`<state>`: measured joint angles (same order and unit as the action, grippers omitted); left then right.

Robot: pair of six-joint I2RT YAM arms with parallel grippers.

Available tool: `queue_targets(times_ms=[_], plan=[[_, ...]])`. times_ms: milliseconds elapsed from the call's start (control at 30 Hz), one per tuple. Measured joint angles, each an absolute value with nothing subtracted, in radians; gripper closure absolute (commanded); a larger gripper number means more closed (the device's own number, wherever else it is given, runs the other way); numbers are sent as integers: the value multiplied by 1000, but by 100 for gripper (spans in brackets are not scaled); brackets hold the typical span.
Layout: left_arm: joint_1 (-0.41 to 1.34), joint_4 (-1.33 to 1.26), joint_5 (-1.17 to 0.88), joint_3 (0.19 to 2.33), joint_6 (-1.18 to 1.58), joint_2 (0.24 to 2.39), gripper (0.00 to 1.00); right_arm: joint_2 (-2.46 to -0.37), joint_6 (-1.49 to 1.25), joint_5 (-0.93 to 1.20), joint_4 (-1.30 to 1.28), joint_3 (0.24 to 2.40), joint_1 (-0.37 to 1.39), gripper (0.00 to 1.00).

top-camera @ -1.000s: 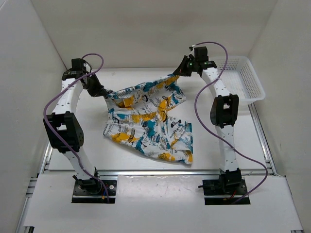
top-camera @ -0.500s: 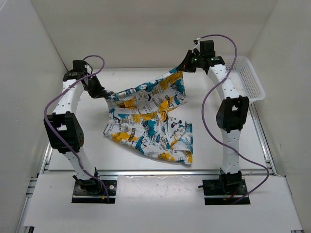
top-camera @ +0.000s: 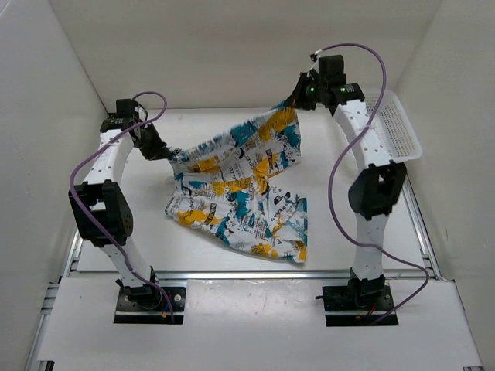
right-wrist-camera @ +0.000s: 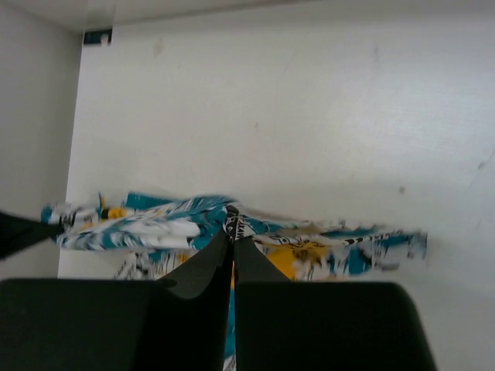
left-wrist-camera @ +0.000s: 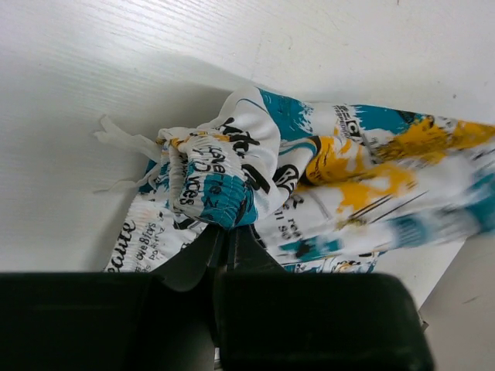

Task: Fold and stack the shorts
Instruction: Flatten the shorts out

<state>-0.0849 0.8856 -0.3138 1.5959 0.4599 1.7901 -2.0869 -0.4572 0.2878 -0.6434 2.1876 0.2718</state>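
I see my left end effector clamped on one waistband corner of the shorts, which stretch, lower half draped on the counter, up to my higher right end effector, clamped on a leg-hem corner.
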Motion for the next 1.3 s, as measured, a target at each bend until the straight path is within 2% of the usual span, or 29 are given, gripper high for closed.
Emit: queue_targets(times_ms=[33,100,133,167,233,333,500,567,700,800,867,1000,1167,1300], plan=[[-85,886,-316,1596,461,1790,90,-2159,-461,294,-661,2299,253,80],[-81,882,-324,1601,463,1792,90,-2313,-477,314,-666,2506,224,33],[-81,883,-326,1604,463,1792,90,-2376,-486,325,-664,2579,212,13],[-81,884,-326,1611,464,1796,90,-2421,-489,334,-663,2615,201,8],[-82,885,-327,1631,467,1811,90,-2450,-498,340,-672,2597,182,7],[-82,881,-328,1656,469,1842,90,-2369,-498,323,-639,2356,167,7],[-82,881,-327,1663,471,1888,90,-2045,-487,273,-569,1834,187,24],[-82,882,-325,1663,471,1897,90,-1891,-482,250,-551,1680,214,34],[-82,882,-324,1663,471,1900,90,-1584,-476,218,-477,1386,302,41],[-82,882,-323,1663,467,1900,90,-1443,-472,203,-446,1172,385,41],[-82,882,-323,1663,467,1900,90,-1407,-484,183,-453,1047,437,36],[-82,882,-323,1662,466,1900,90,-1407,-517,147,-481,885,517,31],[-82,882,-323,1659,459,1900,90,-1442,-541,118,-447,868,533,31],[-82,882,-323,1658,455,1900,90,-1561,-544,109,-399,894,532,33]])
